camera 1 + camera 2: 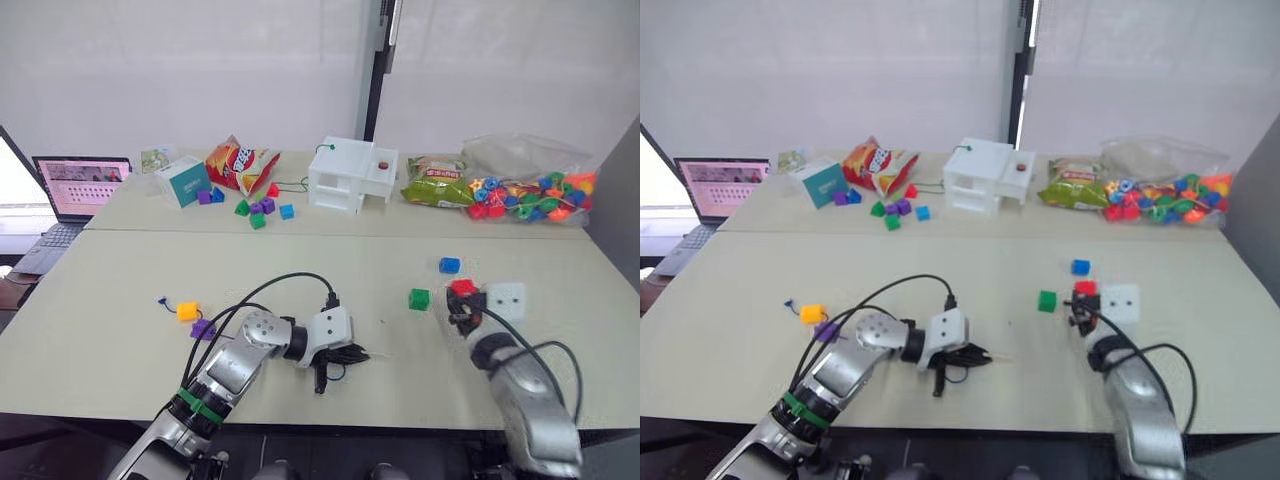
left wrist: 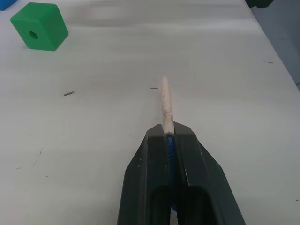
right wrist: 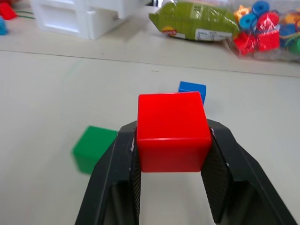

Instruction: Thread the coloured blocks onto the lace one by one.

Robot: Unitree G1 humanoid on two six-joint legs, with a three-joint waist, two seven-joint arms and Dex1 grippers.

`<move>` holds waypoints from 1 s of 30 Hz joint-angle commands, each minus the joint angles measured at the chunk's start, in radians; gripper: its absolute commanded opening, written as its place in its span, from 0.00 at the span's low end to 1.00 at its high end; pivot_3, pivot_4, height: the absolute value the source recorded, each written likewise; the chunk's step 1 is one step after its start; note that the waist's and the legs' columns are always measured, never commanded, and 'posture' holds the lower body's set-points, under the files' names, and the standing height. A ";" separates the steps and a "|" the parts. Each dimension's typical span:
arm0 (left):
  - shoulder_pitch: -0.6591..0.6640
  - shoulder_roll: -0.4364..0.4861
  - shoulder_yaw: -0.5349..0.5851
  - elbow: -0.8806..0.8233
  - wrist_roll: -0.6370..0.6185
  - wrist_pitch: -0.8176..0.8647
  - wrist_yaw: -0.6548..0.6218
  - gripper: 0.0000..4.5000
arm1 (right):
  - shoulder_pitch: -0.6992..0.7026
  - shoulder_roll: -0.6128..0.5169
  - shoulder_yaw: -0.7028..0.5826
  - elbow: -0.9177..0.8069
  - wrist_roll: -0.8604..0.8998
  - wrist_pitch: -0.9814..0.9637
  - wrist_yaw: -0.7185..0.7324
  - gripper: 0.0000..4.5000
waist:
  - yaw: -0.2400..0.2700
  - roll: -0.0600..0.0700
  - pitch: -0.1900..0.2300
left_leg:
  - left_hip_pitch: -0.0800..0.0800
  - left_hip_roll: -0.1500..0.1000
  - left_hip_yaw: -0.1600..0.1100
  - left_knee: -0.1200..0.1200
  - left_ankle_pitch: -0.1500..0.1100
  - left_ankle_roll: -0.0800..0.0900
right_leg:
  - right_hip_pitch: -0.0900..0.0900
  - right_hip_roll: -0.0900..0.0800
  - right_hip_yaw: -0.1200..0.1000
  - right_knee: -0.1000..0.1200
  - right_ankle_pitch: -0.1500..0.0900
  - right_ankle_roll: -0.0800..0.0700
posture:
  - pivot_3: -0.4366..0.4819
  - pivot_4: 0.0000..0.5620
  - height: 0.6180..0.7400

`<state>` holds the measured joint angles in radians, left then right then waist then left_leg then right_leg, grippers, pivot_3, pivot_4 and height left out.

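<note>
My left gripper is shut on the lace, whose pale stiff tip sticks out past the fingers, low over the table's front middle. The lace's far end lies by the yellow-orange block and the purple block at front left. To the right, my right gripper is shut on the red block, held just above the table. The green block and the blue block lie on the table close to the left of and beyond that gripper.
A white square piece is part of the right arm's wrist. Along the back stand a white box, a bag of bright beads, snack bags, a teal box, small loose blocks and a laptop.
</note>
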<state>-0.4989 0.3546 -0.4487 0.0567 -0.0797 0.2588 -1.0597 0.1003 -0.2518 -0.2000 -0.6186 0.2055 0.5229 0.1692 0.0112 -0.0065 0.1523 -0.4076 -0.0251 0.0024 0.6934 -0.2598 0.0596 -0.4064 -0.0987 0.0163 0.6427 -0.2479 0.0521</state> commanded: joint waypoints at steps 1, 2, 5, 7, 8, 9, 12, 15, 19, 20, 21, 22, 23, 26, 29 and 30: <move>-0.009 -0.006 0.014 0.000 -0.007 -0.025 0.000 0.00 | 0.183 -0.035 0.085 -0.317 0.070 0.102 0.040 0.26 | 0.001 0.000 0.000 | 0.001 0.000 -0.001 0.000 0.000 0.000 | 0.001 0.000 -0.001 0.000 0.000 0.000 | 0.48 0.27 1.00; -0.009 -0.007 0.015 0.002 -0.009 -0.026 -0.002 0.00 | 0.219 -0.041 0.109 -0.352 0.072 0.121 0.040 0.26 | 0.000 0.000 0.000 | 0.001 0.000 -0.001 0.000 0.000 0.000 | 0.001 0.000 -0.001 -0.001 0.000 0.000 | 0.48 0.27 1.00; -0.009 -0.011 0.013 0.005 -0.008 -0.029 -0.004 0.00 | 0.289 -0.038 0.197 -0.373 0.044 0.151 0.018 0.26 | 0.011 0.000 0.000 | 0.001 0.000 -0.001 0.001 0.000 0.000 | 0.002 0.000 -0.001 -0.001 -0.001 0.000 | 0.48 0.27 1.00; -0.010 -0.015 0.012 0.004 -0.008 -0.026 -0.003 0.00 | 0.307 -0.030 0.256 -0.340 0.015 0.149 0.000 0.26 | 0.028 0.000 0.000 | 0.001 0.000 -0.003 0.001 0.000 0.000 | 0.003 0.000 -0.004 -0.001 -0.002 0.000 | 0.48 0.27 1.00; -0.010 -0.016 0.012 0.001 -0.009 -0.025 -0.003 0.00 | 0.305 -0.027 0.273 -0.312 -0.003 0.149 -0.012 0.26 | 0.034 0.000 0.000 | 0.001 0.000 -0.003 0.000 0.000 0.000 | 0.002 0.000 -0.004 -0.001 -0.003 -0.001 | 0.48 0.27 1.00; -0.009 -0.015 0.011 -0.005 -0.010 -0.021 -0.003 0.00 | 0.301 -0.022 0.290 -0.272 -0.020 0.135 -0.021 0.26 | 0.037 0.000 0.000 | 0.000 0.000 -0.004 0.000 0.000 0.000 | 0.002 0.000 -0.005 -0.001 -0.004 -0.001 | 0.48 0.27 1.00; -0.006 -0.012 0.011 -0.019 -0.012 -0.014 -0.005 0.00 | 0.287 0.008 0.303 -0.177 -0.040 0.101 -0.046 0.26 | 0.038 0.000 0.000 | -0.001 -0.001 -0.004 0.000 0.000 0.001 | 0.001 0.000 -0.005 -0.002 -0.005 -0.001 | 0.48 0.27 1.00; 0.001 -0.004 0.012 -0.030 -0.011 -0.012 -0.006 0.00 | 0.273 0.024 0.317 -0.085 -0.054 0.068 -0.056 0.26 | 0.037 0.000 0.000 | -0.002 -0.001 -0.004 -0.001 -0.001 0.001 | 0.001 0.001 -0.006 -0.002 -0.006 -0.001 | 0.48 0.27 1.00; 0.004 0.003 0.013 -0.035 -0.010 -0.010 -0.004 0.00 | 0.281 0.031 0.329 -0.062 -0.023 0.055 -0.034 0.26 | 0.038 -0.004 0.000 | 0.000 0.003 -0.007 -0.001 0.000 0.000 | 0.003 0.005 -0.008 -0.002 -0.007 -0.004 | 0.48 0.27 1.00; 0.005 0.003 0.013 -0.037 -0.010 -0.009 -0.002 0.00 | 0.286 0.031 0.323 -0.072 -0.019 0.051 -0.034 0.37 | 0.038 -0.004 0.000 | 0.000 0.004 -0.008 -0.002 0.000 0.000 | 0.003 0.005 -0.009 -0.002 -0.008 -0.005 | 0.48 0.27 1.00; 0.006 0.003 0.014 -0.039 -0.010 -0.007 0.000 0.00 | 0.290 0.036 0.310 -0.085 0.001 0.050 -0.029 0.50 | 0.038 -0.004 0.000 | 0.000 0.004 -0.009 -0.002 0.000 0.000 | 0.003 0.006 -0.009 -0.002 -0.008 -0.005 | 0.48 0.27 1.00; 0.007 0.004 0.014 -0.041 -0.010 -0.006 0.001 0.00 | 0.292 0.033 0.298 -0.101 0.015 0.049 -0.021 0.58 | 0.039 -0.004 0.000 | -0.001 0.004 -0.010 -0.002 0.000 0.000 | 0.003 0.006 -0.009 -0.001 -0.008 -0.006 | 0.48 0.27 1.00; 0.008 0.004 0.013 -0.044 -0.010 -0.005 0.002 0.00 | 0.292 0.025 0.285 -0.118 0.029 0.051 -0.009 0.65 | 0.039 -0.004 0.000 | -0.001 0.004 -0.010 -0.002 0.000 0.000 | 0.002 0.006 -0.009 -0.001 -0.008 -0.006 | 0.48 0.27 1.00; 0.016 0.006 0.013 -0.055 -0.011 0.003 0.006 0.00 | 0.278 -0.046 0.208 -0.207 0.116 0.098 0.067 0.88 | 0.037 -0.004 0.000 | -0.001 0.003 -0.010 -0.002 0.000 0.000 | 0.002 0.006 -0.009 0.000 -0.009 -0.007 | 0.48 0.27 1.00; 0.020 0.006 0.014 -0.060 -0.011 0.008 0.010 0.00 | 0.261 -0.170 0.140 -0.253 0.213 0.168 0.192 0.99 | 0.028 -0.004 0.000 | -0.001 0.002 -0.008 -0.001 0.000 0.000 | 0.003 0.004 -0.006 0.000 -0.008 -0.006 | 0.48 0.27 1.00; 0.020 0.006 0.015 -0.061 -0.011 0.009 0.011 0.00 | 0.250 -0.226 0.111 -0.251 0.247 0.183 0.247 0.99 | 0.024 -0.004 0.000 | 0.000 0.002 -0.007 0.000 0.000 0.000 | 0.004 0.004 -0.005 -0.001 -0.008 -0.005 | 0.48 0.27 1.00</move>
<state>-0.4754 0.3641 -0.4476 0.0337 -0.0802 0.2664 -1.0523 0.3532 -0.4347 -0.0453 -0.8308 0.3896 0.6798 0.3375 0.0357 -0.0109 0.1523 -0.4066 -0.0235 -0.0039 0.6940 -0.2604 0.0603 -0.4016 -0.0950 0.0120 0.6418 -0.2551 0.0484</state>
